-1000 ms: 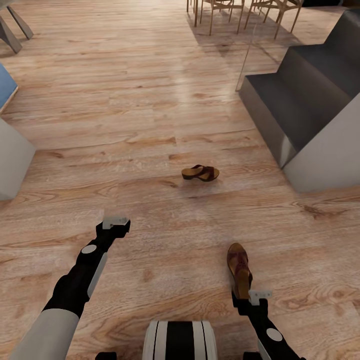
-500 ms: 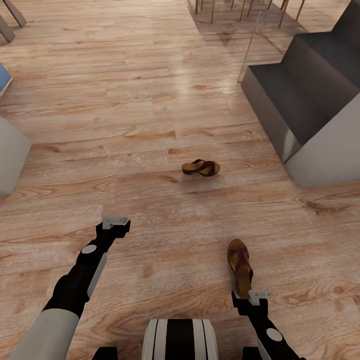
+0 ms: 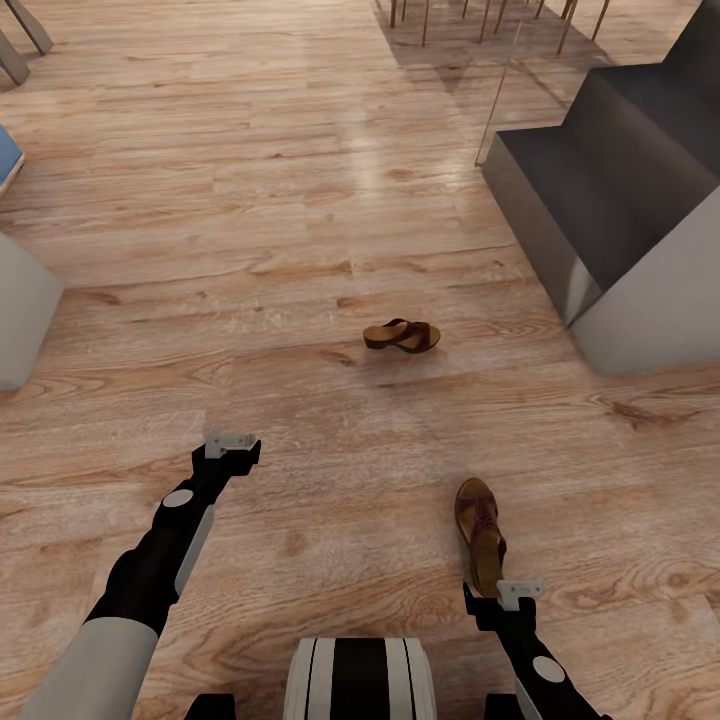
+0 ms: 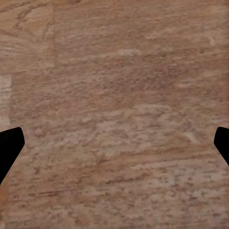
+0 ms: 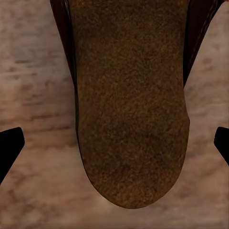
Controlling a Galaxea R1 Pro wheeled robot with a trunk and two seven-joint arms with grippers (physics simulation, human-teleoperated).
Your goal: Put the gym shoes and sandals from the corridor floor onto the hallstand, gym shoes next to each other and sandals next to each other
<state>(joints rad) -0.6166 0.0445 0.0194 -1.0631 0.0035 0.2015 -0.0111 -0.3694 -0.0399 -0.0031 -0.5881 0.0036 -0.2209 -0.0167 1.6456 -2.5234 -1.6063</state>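
Two dark reddish-brown sandals lie on the corridor floor (image 3: 250, 220). One sandal (image 3: 402, 335) lies on its own in the middle of the floor, ahead of both arms. The other sandal (image 3: 480, 535) lies close in at the right, its heel end just in front of my right gripper (image 3: 515, 594). In the right wrist view, this sandal's (image 5: 129, 100) brown footbed sits between the wide-open fingers of the right gripper (image 5: 114, 148). My left gripper (image 3: 230, 445) hangs over bare planks, and the left gripper (image 4: 114, 148) is open and empty. The gym shoes and hallstand are out of view.
Grey stairs (image 3: 610, 190) rise at the right, with a glass panel (image 3: 500, 90) at their near corner. Chair legs (image 3: 480, 12) stand at the far end. A pale grey block (image 3: 20, 320) juts in at the left edge. My own base (image 3: 360, 680) is at the bottom.
The whole head view shifted slightly a second ago, so the camera moved. Since then nothing has moved; both arms and both sandals keep their places.
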